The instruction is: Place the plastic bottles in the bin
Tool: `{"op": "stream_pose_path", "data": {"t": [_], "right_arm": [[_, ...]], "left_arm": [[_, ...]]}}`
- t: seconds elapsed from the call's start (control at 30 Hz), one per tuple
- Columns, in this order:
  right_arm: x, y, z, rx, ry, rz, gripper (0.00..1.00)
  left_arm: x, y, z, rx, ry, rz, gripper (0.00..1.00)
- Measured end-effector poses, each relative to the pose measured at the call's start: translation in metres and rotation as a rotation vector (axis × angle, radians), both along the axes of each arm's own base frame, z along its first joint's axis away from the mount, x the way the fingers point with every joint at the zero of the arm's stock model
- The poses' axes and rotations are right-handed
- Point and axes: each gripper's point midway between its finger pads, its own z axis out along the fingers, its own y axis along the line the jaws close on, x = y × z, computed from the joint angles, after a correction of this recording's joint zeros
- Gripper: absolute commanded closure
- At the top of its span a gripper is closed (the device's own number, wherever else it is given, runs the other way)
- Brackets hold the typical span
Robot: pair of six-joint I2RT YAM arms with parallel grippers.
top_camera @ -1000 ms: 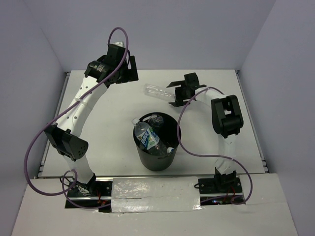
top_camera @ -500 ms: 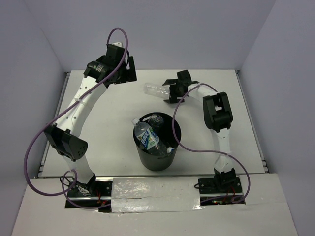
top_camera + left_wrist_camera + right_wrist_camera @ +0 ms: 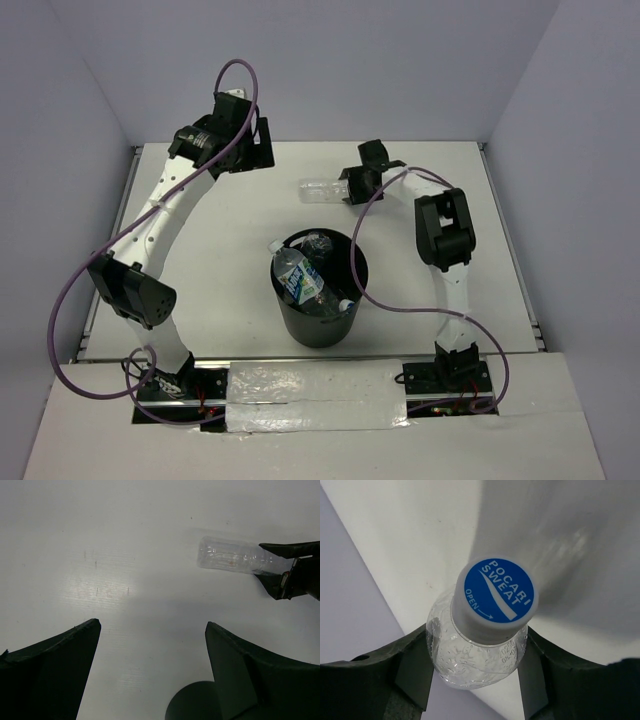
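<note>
One black bin (image 3: pixel 318 325) stands on one white table (image 3: pixel 200 230). There are four bottles: one lying bottle (image 3: pixel 322 189) outside the bin and three inside, namely a labelled bottle (image 3: pixel 300 282), a clear bottle (image 3: pixel 318 243) and one showing only its cap (image 3: pixel 345 305). There are two arms, the left arm (image 3: pixel 165 215) and the right arm (image 3: pixel 445 235).

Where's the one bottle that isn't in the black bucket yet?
From above, the clear bottle lies on its side on the table just beyond the bin, gripped at its capped end by the right gripper.

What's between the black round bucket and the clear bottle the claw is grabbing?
Nothing but bare white table separates the black round plastic bin and the clear plastic bottle in the right gripper, as the top view shows.
</note>
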Motion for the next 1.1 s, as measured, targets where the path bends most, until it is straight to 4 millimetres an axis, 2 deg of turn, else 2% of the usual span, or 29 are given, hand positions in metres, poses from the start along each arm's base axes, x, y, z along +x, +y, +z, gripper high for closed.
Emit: {"op": "stream_pose_path", "data": {"t": [0.1, 0.2, 0.27, 0.4, 0.53, 0.67, 0.77, 0.9, 1.0, 1.1], "right_arm": [[-0.006, -0.016, 0.014, -0.093, -0.032, 0.010, 0.48], [-0.016, -0.035, 0.047, -0.188, -0.091, 0.033, 0.48], [-0.021, -0.049, 0.082, -0.254, -0.160, 0.054, 0.48], [-0.034, -0.079, 0.174, -0.374, -0.355, 0.082, 0.48], [-0.067, -0.112, 0.269, -0.523, -0.558, 0.133, 0.47], [-0.108, -0.133, 0.336, -0.671, -0.709, 0.197, 0.47], [-0.146, -0.134, 0.377, -0.766, -0.813, 0.281, 0.47], [-0.199, -0.112, 0.423, -0.870, -0.964, 0.451, 0.44], [-0.237, -0.083, 0.434, -0.911, -1.058, 0.608, 0.44], [-0.263, -0.062, 0.429, -0.920, -1.109, 0.757, 0.44]], "left_arm": [[0.000, 0.000, 0.000, 0.000, -0.001, 0.000, 0.01], [-0.001, 0.001, 0.001, -0.001, -0.004, 0.000, 0.01], [-0.002, 0.001, 0.003, -0.002, -0.008, 0.000, 0.01], [-0.003, 0.003, 0.011, -0.004, -0.026, 0.006, 0.01], [-0.006, 0.005, 0.018, -0.010, -0.045, 0.011, 0.01], [-0.009, 0.007, 0.021, -0.016, -0.056, 0.013, 0.01], [-0.013, 0.010, 0.020, -0.013, -0.054, 0.016, 0.01], [-0.016, 0.011, 0.022, -0.017, -0.062, 0.017, 0.01], [-0.018, 0.011, 0.024, -0.024, -0.070, 0.016, 0.01], [-0.019, 0.011, 0.023, -0.028, -0.070, 0.013, 0.01]]}}
